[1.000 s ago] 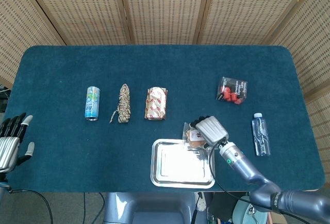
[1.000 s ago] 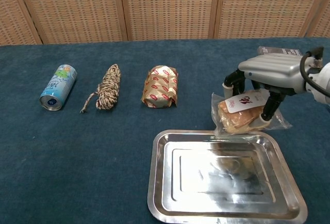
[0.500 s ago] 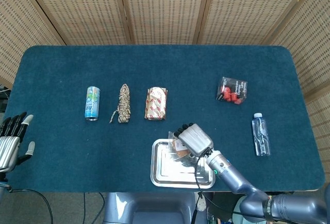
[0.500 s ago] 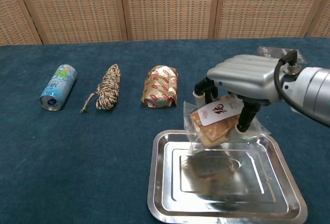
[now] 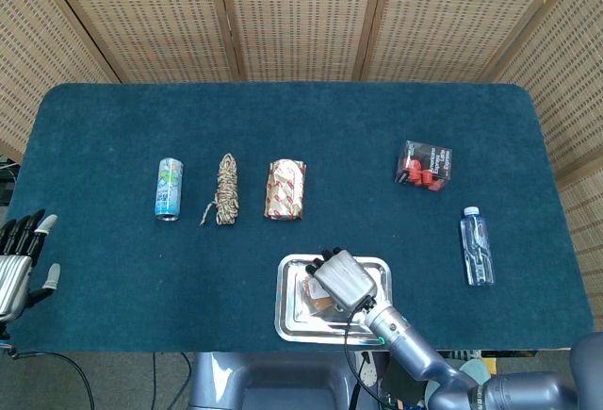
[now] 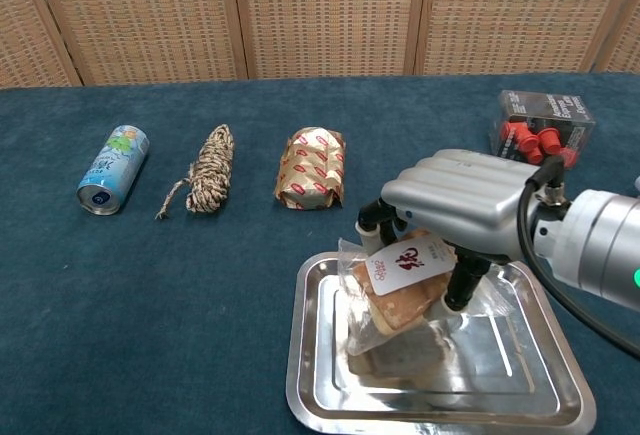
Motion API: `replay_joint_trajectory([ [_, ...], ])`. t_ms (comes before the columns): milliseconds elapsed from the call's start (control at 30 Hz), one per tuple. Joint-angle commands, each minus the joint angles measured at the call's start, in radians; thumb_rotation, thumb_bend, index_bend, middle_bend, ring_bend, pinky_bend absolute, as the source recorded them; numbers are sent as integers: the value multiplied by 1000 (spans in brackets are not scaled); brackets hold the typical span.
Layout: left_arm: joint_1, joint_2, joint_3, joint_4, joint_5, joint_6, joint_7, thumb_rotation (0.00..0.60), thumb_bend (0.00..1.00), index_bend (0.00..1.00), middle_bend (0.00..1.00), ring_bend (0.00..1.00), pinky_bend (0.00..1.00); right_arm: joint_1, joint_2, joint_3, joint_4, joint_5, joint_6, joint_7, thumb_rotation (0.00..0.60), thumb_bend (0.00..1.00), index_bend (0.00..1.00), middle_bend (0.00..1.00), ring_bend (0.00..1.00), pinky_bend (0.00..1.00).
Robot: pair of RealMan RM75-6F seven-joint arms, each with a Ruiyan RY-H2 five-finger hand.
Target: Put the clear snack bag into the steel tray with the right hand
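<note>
A dark teal felt-covered table (image 5: 283,118) is seen from above and from chest height, backed by woven cane screen panels (image 5: 301,14). Near its front edge a shallow rectangular steel tray (image 6: 320,395) is set. Over the tray the silver right hand (image 6: 455,200) is lowered, its dark fingers (image 6: 462,280) curled down around the clear plastic snack bag (image 6: 395,285), which is gripped from above. The bag, holding a brown baked piece and bearing a white label with red writing, is tilted inside the tray's left half; its lower end appears to meet the tray floor, though contact cannot be confirmed. A reflection of the bag is shown on the steel.

At the table's far left edge the left hand (image 5: 17,264) is held apart from everything, nothing in it, its fingers extended and slightly spread.

Behind the tray a row of things is laid out: a packet wrapped in gold foil with red print (image 6: 314,167), a coiled bundle of tan rope (image 6: 208,167), and a light blue drink can (image 6: 112,169) lying on its side. To the right, a clear box holding red pieces (image 6: 540,127) is placed, and a small clear plastic water bottle (image 5: 476,245) is laid near the right edge.
</note>
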Motion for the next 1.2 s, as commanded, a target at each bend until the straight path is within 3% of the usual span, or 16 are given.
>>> replay_joint_trajectory([
  [33,1,0,0,0,0,1,-2,600,503,28,0,0,0,0,-2,-1,4,-3,-1,3,600,159,460,445,348,477],
  [233,4,-1,0,4,-1,1,-4,600,503,28,0,0,0,-7,11,-16,-1,25,-12,-6,600,159,460,437,348,477],
  [333,5,1,0,2,-1,3,-2,600,503,28,0,0,0,-8,23,-22,-22,66,-17,-39,600,158,446,369,343,465],
  [400,6,2,0,-2,2,6,2,600,503,28,0,0,0,-7,31,-25,-41,103,-16,-65,600,157,396,317,318,444],
  [533,8,3,2,-9,4,8,10,600,503,28,0,0,0,-5,39,-28,-68,153,-3,-111,600,150,282,197,175,328],
  [733,13,8,1,-22,5,17,22,600,503,28,0,0,0,-2,48,-30,-112,185,32,-157,600,147,168,107,99,270],
  [1000,17,13,2,-35,9,23,34,600,503,28,0,0,0,3,91,-33,-155,215,82,-223,600,148,165,98,90,258],
  [1200,20,15,2,-47,12,29,45,600,503,28,0,0,0,5,144,-12,-138,200,83,-177,600,152,164,98,90,258],
])
